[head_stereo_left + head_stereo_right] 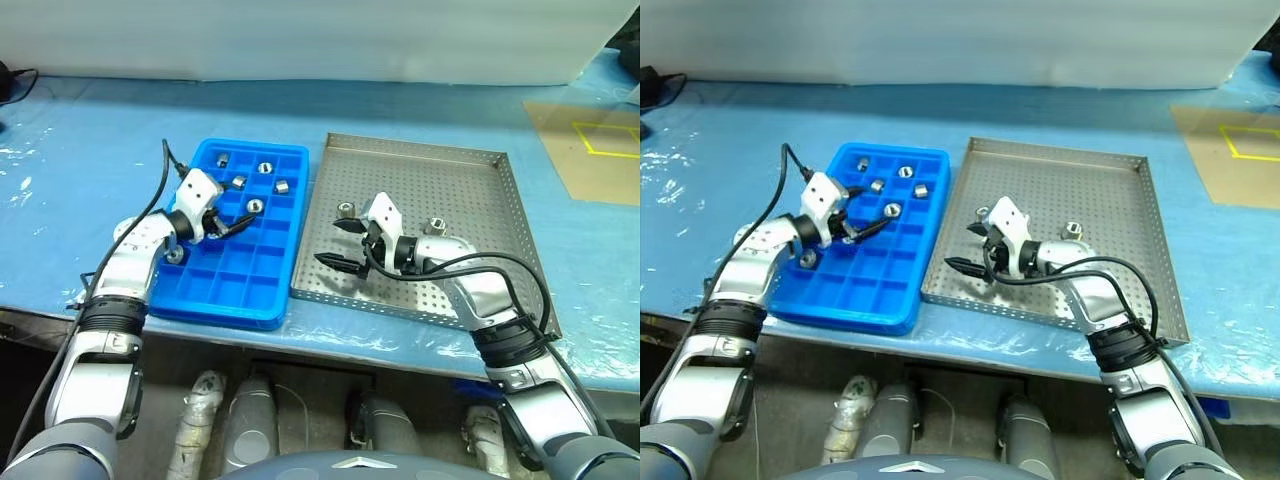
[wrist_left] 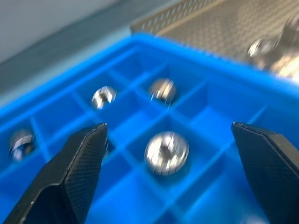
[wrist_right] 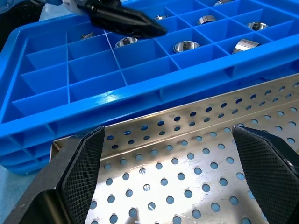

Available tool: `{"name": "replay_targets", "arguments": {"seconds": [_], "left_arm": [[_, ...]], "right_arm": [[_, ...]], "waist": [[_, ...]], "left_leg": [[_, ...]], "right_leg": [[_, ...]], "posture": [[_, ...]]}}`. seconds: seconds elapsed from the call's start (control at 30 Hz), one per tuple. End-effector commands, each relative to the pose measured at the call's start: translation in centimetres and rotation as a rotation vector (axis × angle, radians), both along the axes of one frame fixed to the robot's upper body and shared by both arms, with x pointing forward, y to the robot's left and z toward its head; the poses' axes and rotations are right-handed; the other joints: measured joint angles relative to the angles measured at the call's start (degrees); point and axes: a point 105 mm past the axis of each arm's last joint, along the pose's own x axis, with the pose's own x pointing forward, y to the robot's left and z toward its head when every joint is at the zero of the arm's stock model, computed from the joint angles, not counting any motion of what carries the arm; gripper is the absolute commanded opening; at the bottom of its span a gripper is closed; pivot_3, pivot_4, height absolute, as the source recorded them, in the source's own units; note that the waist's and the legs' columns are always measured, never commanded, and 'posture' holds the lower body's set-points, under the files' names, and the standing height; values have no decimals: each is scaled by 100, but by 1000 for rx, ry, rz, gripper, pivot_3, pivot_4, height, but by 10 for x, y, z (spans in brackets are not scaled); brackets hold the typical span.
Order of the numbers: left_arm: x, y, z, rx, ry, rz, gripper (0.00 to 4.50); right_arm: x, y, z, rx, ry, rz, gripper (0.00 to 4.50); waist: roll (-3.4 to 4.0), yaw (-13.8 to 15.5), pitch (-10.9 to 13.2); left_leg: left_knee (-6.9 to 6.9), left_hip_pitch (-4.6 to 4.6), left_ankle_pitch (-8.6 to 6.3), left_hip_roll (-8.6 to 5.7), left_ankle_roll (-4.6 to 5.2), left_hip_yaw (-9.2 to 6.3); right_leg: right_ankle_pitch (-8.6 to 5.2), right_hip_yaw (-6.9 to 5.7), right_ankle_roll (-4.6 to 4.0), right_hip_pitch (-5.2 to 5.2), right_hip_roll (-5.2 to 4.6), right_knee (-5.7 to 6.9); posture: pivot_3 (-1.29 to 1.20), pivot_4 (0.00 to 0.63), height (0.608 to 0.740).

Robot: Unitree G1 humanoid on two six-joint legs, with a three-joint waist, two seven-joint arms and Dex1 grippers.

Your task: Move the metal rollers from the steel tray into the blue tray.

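The blue tray [image 1: 215, 290] lies left of the steel tray [image 1: 470, 190]. Several metal rollers sit in its far compartments, among them one [image 1: 265, 167] near the back and one [image 1: 255, 206] further forward. My left gripper [image 1: 232, 224] hovers open over the blue tray; a roller [image 2: 166, 151] lies loose in a compartment below the gap between its fingers. Two rollers [image 1: 346, 210] [image 1: 436, 224] rest on the steel tray's perforated bottom. My right gripper [image 1: 335, 245] stands open and empty low over the steel tray's near left corner, close to the left one.
Both trays sit on a table under blue plastic sheeting [image 1: 80, 180]. A brown board [image 1: 590, 150] with yellow tape lies at the far right. A white wall [image 1: 300, 40] closes off the back. The table's front edge runs just below the trays.
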Motion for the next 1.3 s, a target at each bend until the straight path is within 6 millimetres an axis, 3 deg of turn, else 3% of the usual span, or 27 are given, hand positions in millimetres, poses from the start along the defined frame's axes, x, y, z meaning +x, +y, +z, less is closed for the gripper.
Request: {"name": "replay_targets", "arguments": {"seconds": [0.03, 0.13, 0.3, 0.43, 0.67, 0.9, 1.07, 1.3], "left_arm": [[3, -20, 40, -60, -99, -71, 4474], [10, -35, 46, -99, -98, -104, 4474], [34, -58, 24, -13, -63, -93, 4474], [37, -91, 15, -3, -29, -178, 4474], [9, -157, 6, 22, -7, -480, 4474], [-14, -203, -1, 27, 29, -647, 4474], [-23, -220, -10, 51, 58, -700, 4474], [-26, -222, -24, 96, 90, -698, 4474]], "right_arm": [[-1, -7, 14, 16, -51, -27, 4500], [-1, -14, 17, 26, -63, -63, 4500], [7, -36, 40, 73, -128, -199, 4500], [1, -59, 45, 55, -149, -290, 4500], [-25, -88, 39, 32, -133, -444, 4500], [-47, -107, 44, 55, -147, -599, 4500], [-62, -109, 42, 50, -138, -645, 4500], [-70, -117, 40, 38, -131, -701, 4500]], "waist": [[0, -5, 0], [0, -25, 0], [-1, -151, -1], [-3, -208, -1], [-4, -436, -1], [-4, -796, -2], [-1, -991, -3], [4, -1234, -6]], "left_leg": [[0, 0, 0, 0, -1, 0], [0, 2, 1, -2, -1, 1], [3, 2, 1, -8, 1, 3], [6, 0, -2, -10, 7, 3], [5, 7, -21, -11, 36, 6], [14, 29, -38, -11, 66, 14], [29, 31, -43, -12, 74, 16], [31, 21, -57, -15, 98, 16]], "right_leg": [[0, 0, 0, 0, 1, 1], [0, 1, 0, 1, 3, 1], [2, 6, 3, 3, 4, -1], [14, 8, 24, 6, 6, -6], [16, 9, 26, 19, 5, -19], [3, 18, 6, 47, 6, -38], [6, 24, 12, 53, 6, -41], [11, 23, 20, 64, 6, -84]], "posture": [[-37, 150, 740], [-82, 150, 740], [-182, 150, 740], [-272, 150, 740], [-451, 150, 740], [-611, 150, 740], [-698, 150, 740], [-726, 150, 740]]}}
